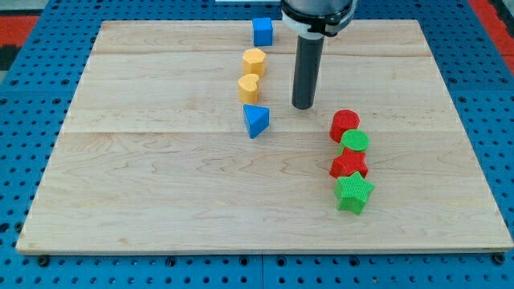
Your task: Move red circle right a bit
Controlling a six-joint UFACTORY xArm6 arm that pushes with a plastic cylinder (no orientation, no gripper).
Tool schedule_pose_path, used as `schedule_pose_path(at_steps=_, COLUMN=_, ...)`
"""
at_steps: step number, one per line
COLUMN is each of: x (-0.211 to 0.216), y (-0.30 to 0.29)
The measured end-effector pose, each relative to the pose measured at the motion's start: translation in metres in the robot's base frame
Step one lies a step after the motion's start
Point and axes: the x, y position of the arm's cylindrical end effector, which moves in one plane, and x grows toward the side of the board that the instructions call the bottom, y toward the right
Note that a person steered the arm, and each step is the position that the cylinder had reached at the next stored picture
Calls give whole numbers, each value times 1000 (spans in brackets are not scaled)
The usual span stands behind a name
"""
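Note:
The red circle (344, 124) sits right of the board's middle, at the top of a close column of blocks. Below it lie a green circle (355, 141), a red star (348, 165) and a green star (354, 193). My tip (303, 106) rests on the board up and to the left of the red circle, a short gap away and not touching it. The rod rises straight up to the arm at the view's top.
A blue triangle (256, 120) lies left of my tip. Above it stand a yellow heart (249, 87), a yellow hexagon (254, 61) and a blue cube (263, 31). The wooden board (161, 185) lies on a blue pegboard table.

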Motion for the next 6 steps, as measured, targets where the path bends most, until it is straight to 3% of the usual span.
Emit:
schedule_pose_path(at_steps=3, x=32, y=17)
schedule_pose_path(at_steps=6, x=32, y=49)
